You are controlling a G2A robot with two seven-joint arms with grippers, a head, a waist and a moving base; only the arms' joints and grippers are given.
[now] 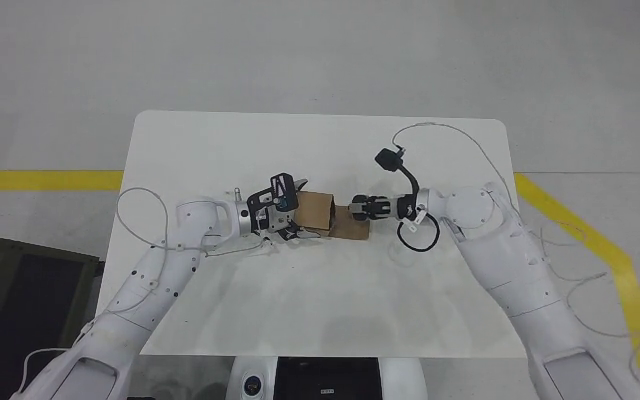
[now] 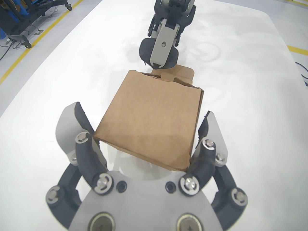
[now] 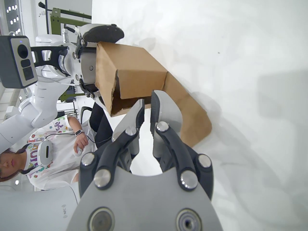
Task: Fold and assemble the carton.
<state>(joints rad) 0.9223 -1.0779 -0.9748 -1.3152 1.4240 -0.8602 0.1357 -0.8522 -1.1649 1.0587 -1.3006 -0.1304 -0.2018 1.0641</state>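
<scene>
Left gripper [image 2: 143, 108] has the carton's one end between its wide-open fingers. The brown carton is in the air above the white table [image 1: 300, 140]. At the carton's opposite, open end sits the right gripper [image 3: 148, 98], its fingers drawn almost together with nothing visible between them. Beside it, a loose flap [image 3: 192, 114] of the carton sticks out above the table.
</scene>
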